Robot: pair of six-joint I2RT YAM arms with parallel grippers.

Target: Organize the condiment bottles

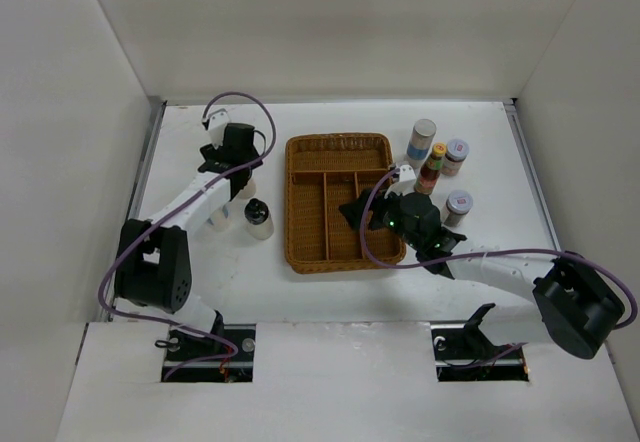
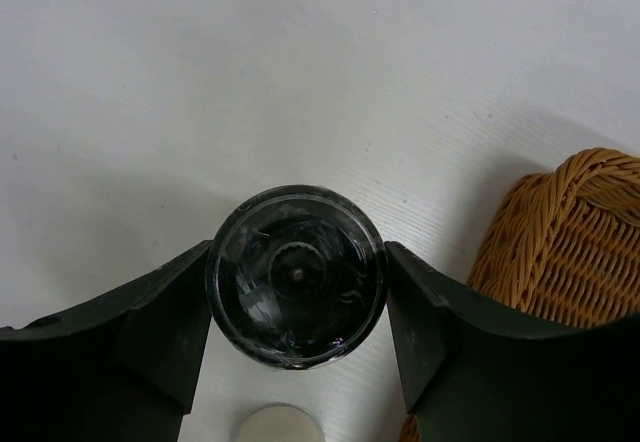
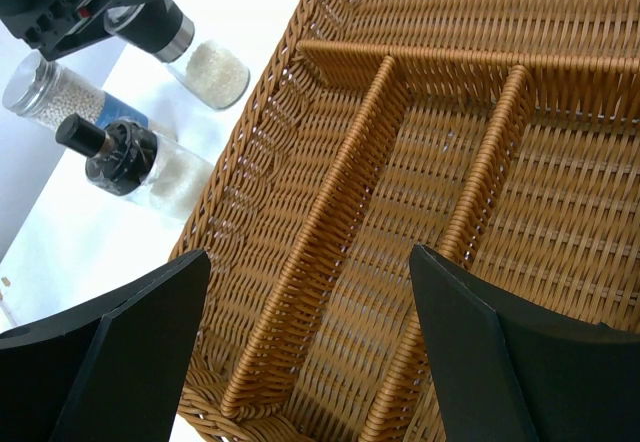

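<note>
The step in hand seems to be the pick-up: the left gripper (image 2: 297, 307) has its jaws pressed on both sides of the round black-lidded clear bottle (image 2: 296, 274), standing on the white worktop (image 2: 200, 82) beside the brown wicker divided tray (image 1: 340, 141). Next it needs a straight lift towards a compartment. The right gripper (image 3: 310, 292) hangs over the tray, jaws wide, empty. No writing is readable

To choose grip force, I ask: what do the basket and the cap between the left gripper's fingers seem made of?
Basket: woven wicker or rattan, matte tan; the plaited strands show. Cap: probably glossy dark plastic, since it reflects light; tinted glass cannot be excluded.
</note>
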